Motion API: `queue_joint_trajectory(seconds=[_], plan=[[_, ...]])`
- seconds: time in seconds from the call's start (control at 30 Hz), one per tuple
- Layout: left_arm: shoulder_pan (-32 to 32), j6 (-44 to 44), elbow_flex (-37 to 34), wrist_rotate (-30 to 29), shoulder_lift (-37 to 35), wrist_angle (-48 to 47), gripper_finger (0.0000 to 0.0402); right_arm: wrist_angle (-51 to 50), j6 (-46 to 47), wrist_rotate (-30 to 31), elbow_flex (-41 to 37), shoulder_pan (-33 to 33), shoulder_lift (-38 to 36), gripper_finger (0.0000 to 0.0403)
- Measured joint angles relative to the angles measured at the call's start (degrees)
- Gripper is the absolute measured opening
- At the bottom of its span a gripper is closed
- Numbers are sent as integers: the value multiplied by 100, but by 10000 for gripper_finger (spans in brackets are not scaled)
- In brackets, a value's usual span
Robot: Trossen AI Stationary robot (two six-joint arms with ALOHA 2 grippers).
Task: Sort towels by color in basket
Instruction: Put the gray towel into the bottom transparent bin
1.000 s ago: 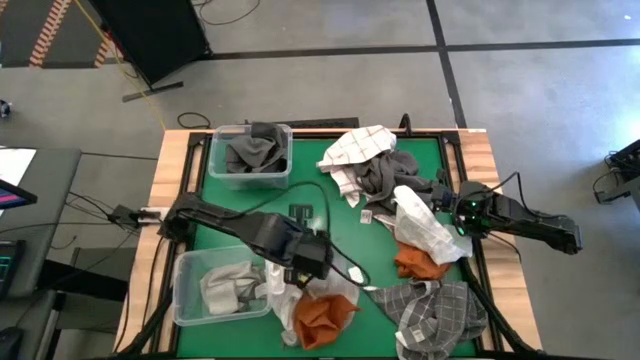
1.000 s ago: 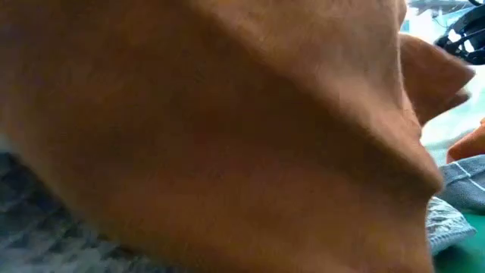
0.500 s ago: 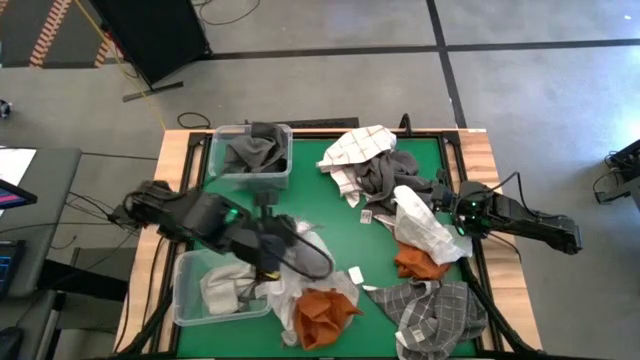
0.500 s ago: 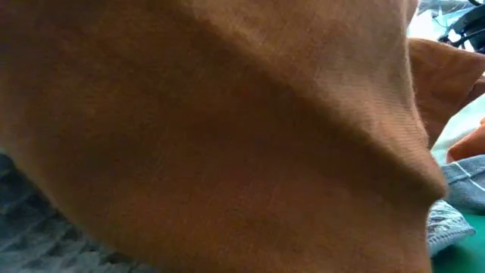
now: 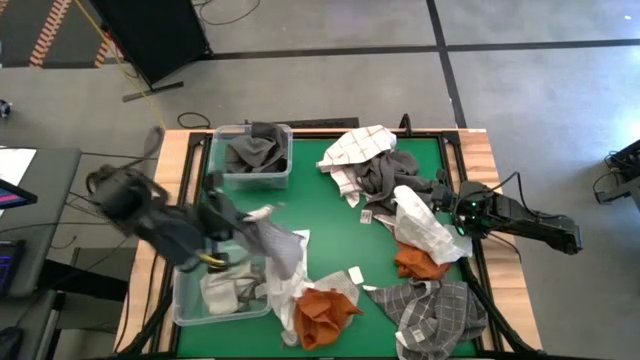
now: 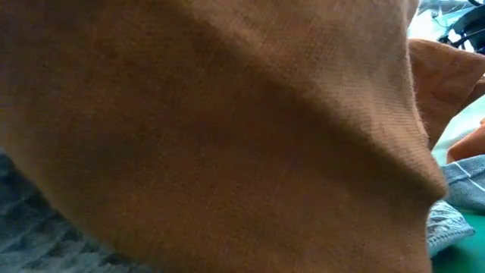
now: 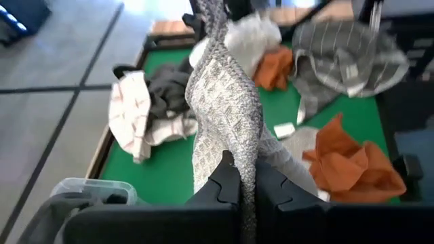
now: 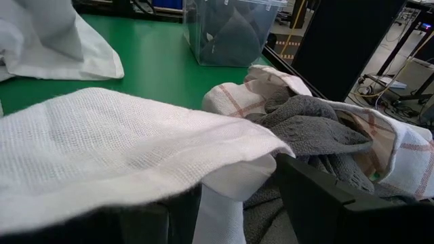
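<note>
Pinching a grey knit towel (image 7: 224, 102), the left claw (image 7: 239, 184) has its fingers pressed together on the cloth, lifted over the near clear bin (image 5: 190, 300) at the desk's (image 5: 330, 215) left side. Over at the right edge, the right claw (image 5: 452, 215) sits against a white towel (image 8: 102, 146); whether it grips I cannot tell. A rust towel (image 5: 322, 312) lies near the front.

Green mat (image 5: 330, 215) covered tabletop w/ wooden edge (image 5: 170, 165). Black panel (image 5: 150, 35) stood on grey floor beyond far-left corner, yellow cable (image 5: 108, 50) beside it. Dark desk (image 5: 25, 200) sat left of table.
</note>
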Motion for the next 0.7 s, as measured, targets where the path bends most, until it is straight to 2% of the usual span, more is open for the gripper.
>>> queue_joint_trajectory(seconds=[0.4, 0.57, 0.7], plan=[[-1136, -522, 0, -1459, -739, 31, 0, 0, 0, -2, -1, 0, 0, 217], [-1572, -27, 0, -2054, -872, 501, 0, 0, 0, -2, 0, 0, 0, 217], [-1931, 713, 0, -2462, -946, 1168, 0, 0, 0, -1, 0, 0, 0, 217]])
